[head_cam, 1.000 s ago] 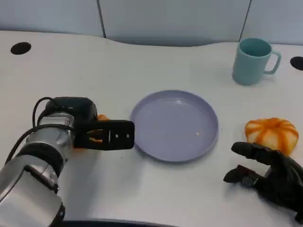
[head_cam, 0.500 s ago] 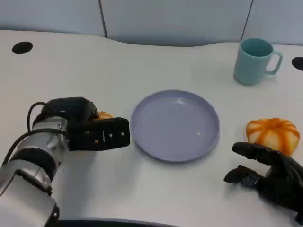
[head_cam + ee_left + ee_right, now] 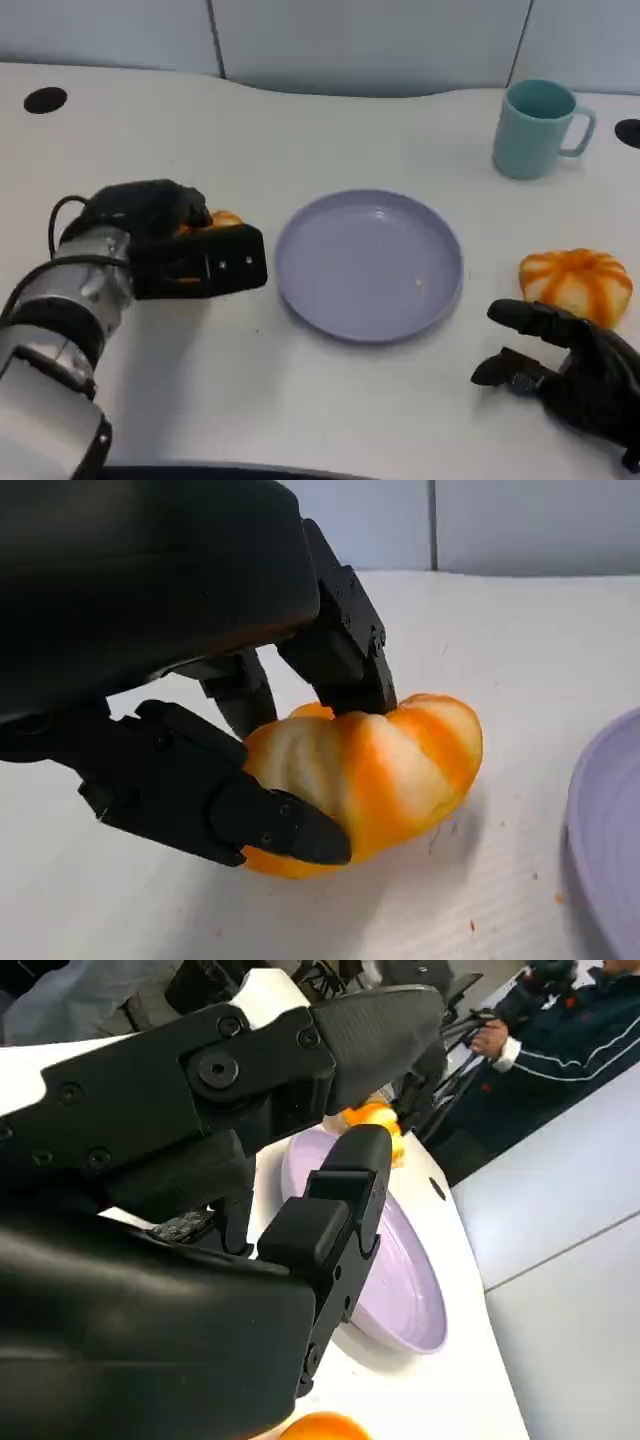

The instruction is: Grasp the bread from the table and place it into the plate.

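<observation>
Two orange-and-cream ridged breads are in the head view, one on the white table (image 3: 330,400), one held just above it by the left hand. One bread (image 3: 224,219) is mostly hidden beneath the left hand (image 3: 190,255), just left of the lilac plate (image 3: 369,264); the other bread (image 3: 575,283) sits right of the plate, apart from the right hand (image 3: 570,365). The right hand hovers above the table with fingers spread, holding nothing. A teal mug (image 3: 537,128) stands at the far right.

Left wrist view: the bread (image 3: 375,775) is a rounded, lobed bun with orange stripes, held just above the table surface. The left hand (image 3: 190,670) has its fingers (image 3: 340,650) on the far side and thumb on the near side, clamped against it. The plate (image 3: 605,860) rim lies just beside it.

Right wrist view: the right hand (image 3: 230,1160) has fingers apart and empty; beyond it the plate (image 3: 400,1280), and a person (image 3: 560,1040) seated past the table.
</observation>
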Robot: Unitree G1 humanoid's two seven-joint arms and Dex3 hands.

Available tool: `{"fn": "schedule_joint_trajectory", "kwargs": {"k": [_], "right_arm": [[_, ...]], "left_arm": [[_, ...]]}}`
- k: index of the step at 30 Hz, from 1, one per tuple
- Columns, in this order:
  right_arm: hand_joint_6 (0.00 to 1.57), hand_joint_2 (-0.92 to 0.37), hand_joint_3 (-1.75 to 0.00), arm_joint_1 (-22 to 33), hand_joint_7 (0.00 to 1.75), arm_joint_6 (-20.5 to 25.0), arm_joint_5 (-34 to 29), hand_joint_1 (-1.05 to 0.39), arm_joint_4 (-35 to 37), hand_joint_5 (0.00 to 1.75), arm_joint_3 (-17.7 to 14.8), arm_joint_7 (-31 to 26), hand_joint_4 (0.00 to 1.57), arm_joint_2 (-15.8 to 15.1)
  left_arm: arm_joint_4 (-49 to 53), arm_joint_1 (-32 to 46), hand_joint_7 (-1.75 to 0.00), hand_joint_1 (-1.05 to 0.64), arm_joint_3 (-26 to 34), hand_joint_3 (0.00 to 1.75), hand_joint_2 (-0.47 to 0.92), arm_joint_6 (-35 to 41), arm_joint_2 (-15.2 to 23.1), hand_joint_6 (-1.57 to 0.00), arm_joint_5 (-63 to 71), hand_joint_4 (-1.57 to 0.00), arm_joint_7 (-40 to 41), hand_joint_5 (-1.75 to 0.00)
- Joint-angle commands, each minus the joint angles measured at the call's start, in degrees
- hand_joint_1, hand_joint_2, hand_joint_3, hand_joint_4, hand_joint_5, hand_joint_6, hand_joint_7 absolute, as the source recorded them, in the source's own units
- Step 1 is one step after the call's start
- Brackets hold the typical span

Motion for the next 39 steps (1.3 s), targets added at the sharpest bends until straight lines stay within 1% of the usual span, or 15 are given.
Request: {"fn": "schedule_joint_trajectory", "kwargs": {"k": [1, 3, 4, 5, 6, 7, 8, 9, 10, 13, 34, 35, 36, 38, 39], "right_arm": [[0.96, -0.92, -0.08, 0.52, 0.27, 0.01, -0.78, -0.39, 2.12, 1.04, 0.16, -0.85, 0.72, -0.24], [0.96, -0.92, -0.08, 0.24, 0.27, -0.22, -0.73, -0.40, 2.73, 1.04, 0.07, -0.73, 0.72, -0.22], [0.96, -0.92, -0.08, 0.12, 0.27, -0.33, -0.67, -0.39, 3.01, 1.04, 0.02, -0.62, 0.72, -0.21], [0.96, -0.92, -0.08, 0.06, 0.27, -0.31, -0.67, -0.39, 3.08, 1.04, 0.00, -0.73, 0.72, -0.18], [0.96, -0.92, -0.08, 0.02, 0.27, -0.31, -0.67, -0.39, 3.13, 1.04, 0.00, -0.82, 0.72, -0.16], [0.96, -0.92, -0.07, 0.00, 0.26, -0.30, -0.68, -0.39, 3.14, 1.04, 0.01, -0.89, 0.72, -0.15], [0.96, -0.92, -0.07, -0.08, 0.26, -0.27, -0.73, -0.39, 3.24, 1.04, 0.04, -0.96, 0.72, -0.16], [0.96, -0.92, -0.08, -0.18, 0.26, -0.35, -0.75, -0.39, 3.45, 1.04, 0.04, -0.91, 0.72, -0.16], [0.96, -0.92, -0.08, -0.25, 0.26, -0.41, -0.76, -0.39, 3.62, 1.03, 0.03, -0.87, 0.72, -0.17], [0.97, -0.92, -0.08, -0.46, 0.26, -0.76, -0.84, -0.39, 4.17, 1.03, 0.01, -0.85, 0.72, -0.15], [0.98, -0.92, -0.08, -0.73, 0.24, -1.21, -0.83, -0.39, 4.85, 1.02, -0.01, -0.70, 0.73, -0.20], [0.98, -0.92, -0.08, -0.59, 0.24, -0.74, -0.83, -0.39, 4.26, 1.02, 0.11, -1.13, 0.73, 0.00], [0.98, -0.92, -0.08, -0.56, 0.24, -0.80, -0.83, -0.38, 4.09, 1.02, 0.21, -1.19, 0.72, 0.34], [0.98, -0.92, -0.06, -0.51, 0.24, -1.05, -0.82, -0.39, 3.87, 1.02, 0.35, -1.19, 0.74, 0.75], [0.98, -0.92, -0.07, -0.58, 0.23, -1.41, -0.86, -0.39, 4.11, 1.02, 0.37, -0.95, 0.74, 0.77]], "left_arm": [[-0.60, -2.27, -1.32, -0.32, 0.41, 0.23, 0.92, -0.96, 1.53, -0.67, -0.23, -0.72, 0.40, -1.43], [-0.79, -2.48, -1.30, -0.32, 0.52, 0.22, 0.92, -1.43, 1.67, -0.67, -0.29, -0.73, 0.78, -1.41], [-0.93, -2.58, -1.42, -0.30, 0.60, 0.22, 0.92, -1.72, 1.74, -0.65, -0.32, -0.72, 1.06, -1.58], [-1.14, -2.85, -1.47, -0.29, 0.79, 0.23, 0.92, -2.01, 1.78, -0.64, -0.43, -0.71, 1.52, -1.65], [-1.26, -3.04, -1.61, -0.27, 0.93, 0.27, 0.92, -2.19, 1.80, -0.60, -0.49, -0.72, 1.81, -1.70], [-1.30, -3.15, -1.69, -0.26, 1.03, 0.31, 0.92, -2.27, 1.80, -0.57, -0.50, -0.73, 1.96, -1.73], [-1.41, -3.63, -1.72, -0.25, 1.13, 0.32, 0.92, -2.45, 1.76, -0.56, -0.54, -0.73, 1.78, -1.74], [-1.49, -3.99, -1.73, -0.24, 1.16, 0.39, 0.91, -2.65, 1.73, -0.58, -0.51, -0.76, 1.64, -1.74], [-1.52, -4.25, -1.74, -0.23, 1.19, 0.44, 0.91, -2.80, 1.71, -0.60, -0.49, -0.78, 1.54, -1.74], [-1.74, -5.02, -1.75, -0.22, 0.14, 0.47, 0.88, -3.07, 1.43, -0.57, 0.87, -0.77, 2.77, -1.75], [-1.61, -5.18, -1.75, -0.22, -0.37, 0.50, 0.86, -3.15, 1.42, -0.57, 0.75, -0.76, 3.10, -1.75], [-2.38, -5.70, -1.75, -0.22, -0.81, 0.52, 0.85, -4.38, 0.21, -0.58, 1.12, -0.78, 4.42, -1.75], [-3.21, -6.43, -1.75, -0.22, -1.53, 0.60, 0.81, -5.38, -1.58, -0.61, 1.62, -0.81, 5.26, -1.75], [-4.07, -7.20, -1.75, -0.24, -2.35, 0.81, 0.72, -6.78, -3.70, -0.64, 2.05, -0.85, 6.28, -1.75], [-4.08, -7.31, -1.75, -0.24, -2.41, 0.85, 0.70, -6.96, -4.02, -0.64, 2.02, -0.85, 6.18, -1.75]]}}
